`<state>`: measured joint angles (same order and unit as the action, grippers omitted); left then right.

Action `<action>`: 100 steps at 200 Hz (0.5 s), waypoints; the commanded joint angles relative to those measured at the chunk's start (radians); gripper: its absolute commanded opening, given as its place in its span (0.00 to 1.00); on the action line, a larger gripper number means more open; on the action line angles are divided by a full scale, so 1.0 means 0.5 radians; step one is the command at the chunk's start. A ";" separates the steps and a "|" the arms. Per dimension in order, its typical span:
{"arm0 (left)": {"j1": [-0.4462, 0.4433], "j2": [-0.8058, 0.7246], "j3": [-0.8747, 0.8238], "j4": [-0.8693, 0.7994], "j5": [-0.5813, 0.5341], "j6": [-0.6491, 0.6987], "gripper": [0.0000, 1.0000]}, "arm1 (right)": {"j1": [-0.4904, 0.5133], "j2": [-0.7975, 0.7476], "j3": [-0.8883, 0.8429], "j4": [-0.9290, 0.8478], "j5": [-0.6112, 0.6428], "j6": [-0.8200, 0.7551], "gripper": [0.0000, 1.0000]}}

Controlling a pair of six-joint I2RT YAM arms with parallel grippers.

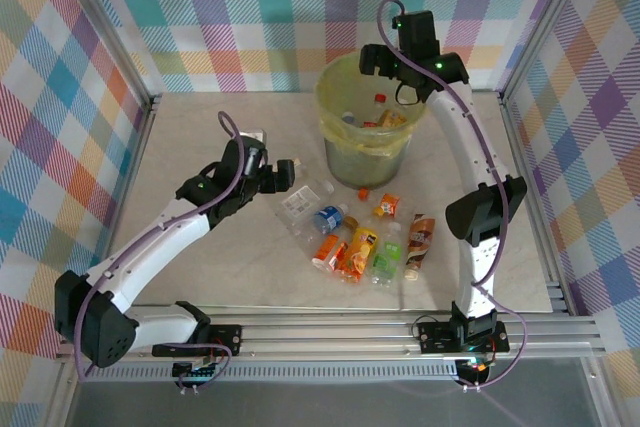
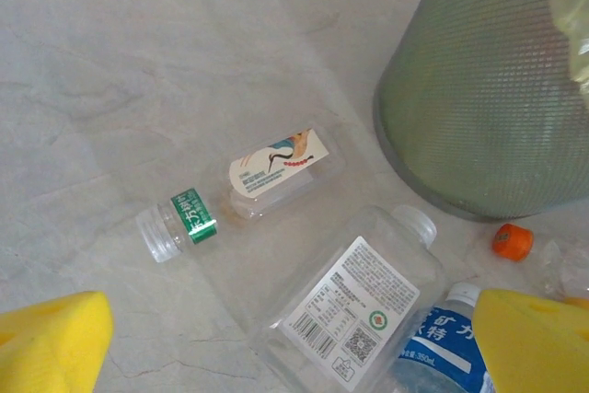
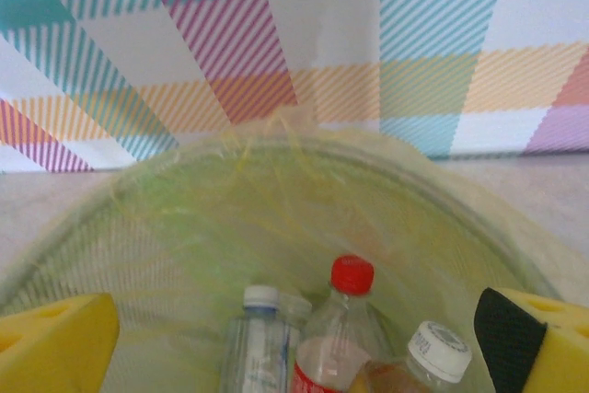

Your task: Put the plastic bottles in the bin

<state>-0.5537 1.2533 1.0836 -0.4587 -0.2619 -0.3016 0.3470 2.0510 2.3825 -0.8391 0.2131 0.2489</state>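
Left fingers (image 2: 51,342), spread and empty, are high above the clear white-labelled bottle (image 2: 354,306), whose long axis slants, cap toward the bin (image 2: 488,89), while the right fingers (image 3: 55,342) stand spread over it.

bottles (image 3: 342,324) in bin (image 1: 362,163), other bottles (image 1: 357,250) before it

Blue-labelled bottle (image 2: 446,349) and bin (image 2: 488,89) both cut off at the left wrist view's edges.
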 commanded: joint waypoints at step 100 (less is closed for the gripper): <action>0.376 0.825 0.559 -0.299 0.526 0.955 1.00 | 0.005 -1.171 -1.308 -0.328 0.398 0.259 1.00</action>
<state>-0.4034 1.6077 1.2984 -0.5301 -0.1112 0.0372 0.3473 1.5490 1.8610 -0.9623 0.2962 0.3214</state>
